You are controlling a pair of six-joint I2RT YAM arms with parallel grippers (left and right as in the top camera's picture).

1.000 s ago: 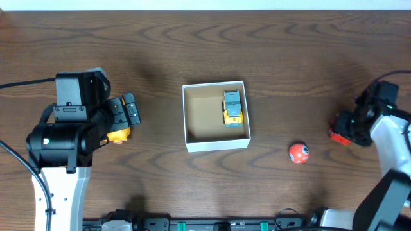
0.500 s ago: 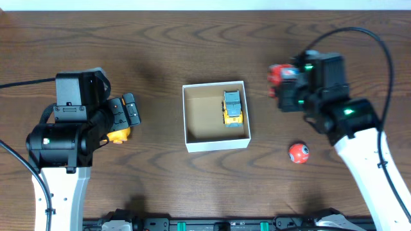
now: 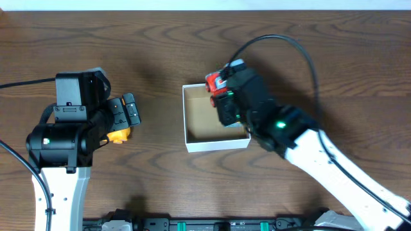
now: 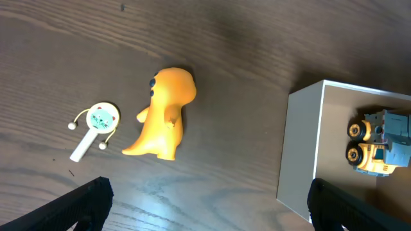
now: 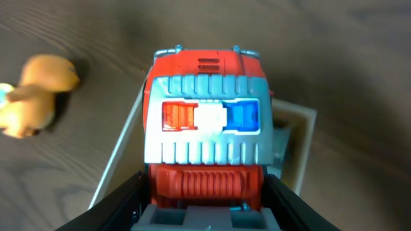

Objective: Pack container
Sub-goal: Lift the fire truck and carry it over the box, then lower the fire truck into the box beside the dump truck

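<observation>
From above: the container (image 3: 215,145) sits mid-table (image 3: 321,51) on dark brown wood. The right gripper (image 3: 221,96) hangs over its back edge, jaws half closed around a red truck (image 3: 214,80). The left gripper (image 3: 128,112) is wide open and empty beside an orange dinosaur (image 3: 118,135). Left wrist — a small white toy (image 4: 93,125) by the dinosaur, a yellow truck (image 4: 379,151) inside the container. Right wrist — the red truck's red-and-blue roof lights (image 5: 209,117).

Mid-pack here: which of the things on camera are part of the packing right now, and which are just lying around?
In the job: box; red toy truck, gripped in the right claw over the box's rim; yellow toy truck, inside the box.
Lying about: orange dinosaur and small white toy, both outside the box, untouched.
</observation>
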